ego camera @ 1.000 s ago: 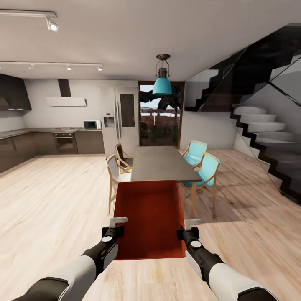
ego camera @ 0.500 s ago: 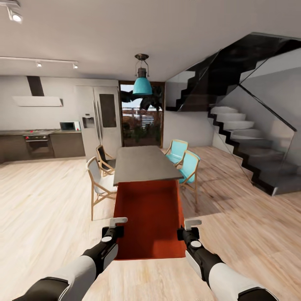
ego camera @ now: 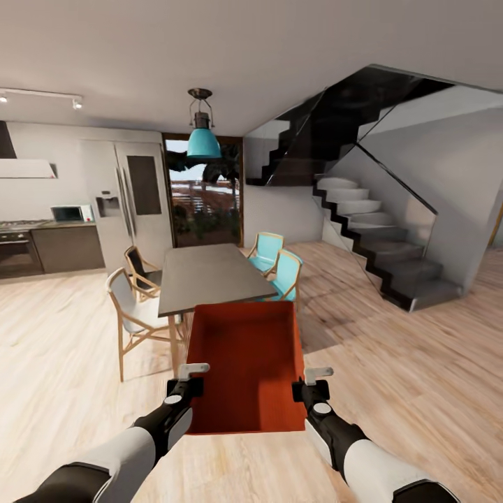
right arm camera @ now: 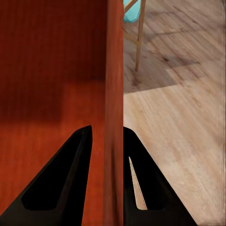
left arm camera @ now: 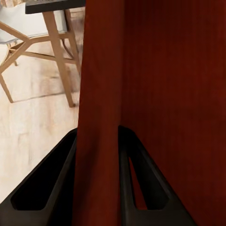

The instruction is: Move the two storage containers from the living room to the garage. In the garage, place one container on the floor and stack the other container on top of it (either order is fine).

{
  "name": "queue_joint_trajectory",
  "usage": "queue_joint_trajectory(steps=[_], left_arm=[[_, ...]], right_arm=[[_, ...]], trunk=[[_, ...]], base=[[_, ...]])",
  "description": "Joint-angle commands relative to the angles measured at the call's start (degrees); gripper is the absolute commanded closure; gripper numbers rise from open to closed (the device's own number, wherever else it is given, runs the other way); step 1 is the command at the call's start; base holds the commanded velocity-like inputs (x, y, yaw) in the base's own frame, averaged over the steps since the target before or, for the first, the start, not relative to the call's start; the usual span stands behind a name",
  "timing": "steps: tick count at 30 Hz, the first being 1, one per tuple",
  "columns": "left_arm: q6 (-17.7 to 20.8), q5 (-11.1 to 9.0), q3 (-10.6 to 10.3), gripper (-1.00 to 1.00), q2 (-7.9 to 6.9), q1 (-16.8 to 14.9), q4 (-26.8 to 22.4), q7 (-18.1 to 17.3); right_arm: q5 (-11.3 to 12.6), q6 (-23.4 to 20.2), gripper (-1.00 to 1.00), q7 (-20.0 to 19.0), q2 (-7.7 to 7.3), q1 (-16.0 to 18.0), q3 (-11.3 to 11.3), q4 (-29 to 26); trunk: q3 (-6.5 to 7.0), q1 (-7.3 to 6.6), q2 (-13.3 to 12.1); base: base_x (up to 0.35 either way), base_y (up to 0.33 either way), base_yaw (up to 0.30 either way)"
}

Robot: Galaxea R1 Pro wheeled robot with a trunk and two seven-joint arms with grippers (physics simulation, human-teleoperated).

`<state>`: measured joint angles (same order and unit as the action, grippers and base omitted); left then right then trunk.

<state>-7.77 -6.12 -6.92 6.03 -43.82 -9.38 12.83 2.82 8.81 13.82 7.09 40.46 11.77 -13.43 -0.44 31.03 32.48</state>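
Item: storage container [ego camera: 246, 367], orange-red, open-topped, rectangular, thin walls. Carried clear of the wooden floor [ego camera: 70, 335], held out in front of the robot between both arms, level, opening upward. Interior shows bare; the second container is not nested inside.

Holders: left gripper [ego camera: 187, 378] on the container's left wall, right gripper [ego camera: 312, 383] on its right wall. In the left wrist view, the two dark fingers [left arm camera: 61, 179] sit one on each face of the red wall and pinch it. The right wrist view shows the same: fingers [right arm camera: 70, 174] pressed against either side of the opposite wall.

Surroundings: dark-topped dining table [ego camera: 206, 276] just beyond the container's far edge, with pale wooden chairs [ego camera: 133, 314] on one side and turquoise chairs [ego camera: 279, 269] on the other. A teal pendant lamp [ego camera: 203, 141] hangs above. Kitchen units with fridge [ego camera: 129, 202] stand at the back left; a dark staircase [ego camera: 377, 237] rises at the right. Glazed door [ego camera: 206, 199] to the outdoors lies behind the table.

Status of task: judged to be in the transport stage. One container is lifted and in transit through an open-plan dining area. No grey concrete floor or plank door is in view, so the garage is not yet reached. Remaining: arrival, setting one container down, stacking the other on it.
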Motion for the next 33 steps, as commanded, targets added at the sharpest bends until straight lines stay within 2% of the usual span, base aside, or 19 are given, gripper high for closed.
queue_joint_trajectory(steps=[1,33], left_arm=[[-0.3,-0.1,3.6,1.00,-0.66,0.0,-0.1,2.7],[-0.3,-0.2,3.6,1.00,-0.67,0.0,0.1,2.7]], right_arm=[[0.4,0.3,1.00,3.0,-1.30,0.1,-3.0,0.1],[0.4,0.3,1.00,2.9,-1.29,0.0,-2.9,0.1]], trunk=[[-0.04,0.02,0.1],[-0.04,0.02,0.1]], base=[[0.000,0.000,-0.295],[0.000,0.000,-0.295]])
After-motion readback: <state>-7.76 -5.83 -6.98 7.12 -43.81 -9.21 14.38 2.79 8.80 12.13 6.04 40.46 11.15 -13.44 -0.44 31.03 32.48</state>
